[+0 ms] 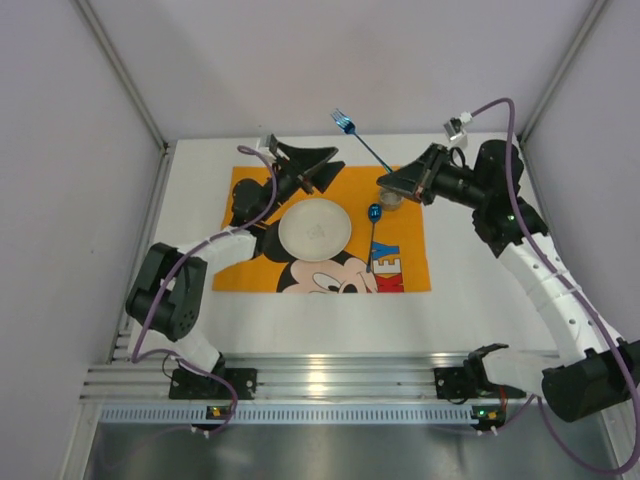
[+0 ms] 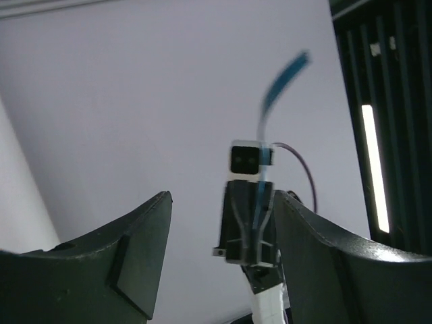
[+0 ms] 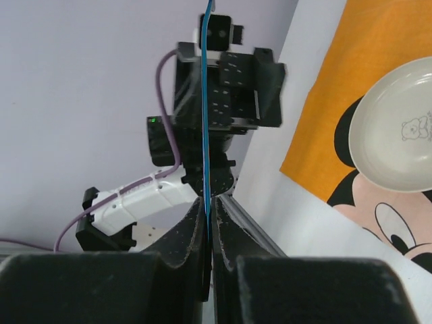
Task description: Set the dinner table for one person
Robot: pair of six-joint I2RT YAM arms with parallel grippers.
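My right gripper (image 1: 392,184) is shut on the handle of a blue fork (image 1: 358,139) and holds it in the air over the far right of the orange Mickey Mouse mat (image 1: 400,225), tines toward the back wall. In the right wrist view the fork handle (image 3: 204,101) runs straight up from the shut fingertips (image 3: 196,223). A white plate (image 1: 315,228) sits mid-mat, with a blue spoon (image 1: 373,232) to its right. My left gripper (image 1: 308,166) is open and empty above the mat's far left edge, facing the right gripper. All this rests on the white dinner table (image 1: 200,200).
A small round thing (image 1: 391,200) sits half hidden under my right gripper. The silver rail (image 1: 320,375) runs along the near edge. Grey walls close in the back and both sides. The left wrist view shows the blurred fork (image 2: 280,84) and the right gripper.
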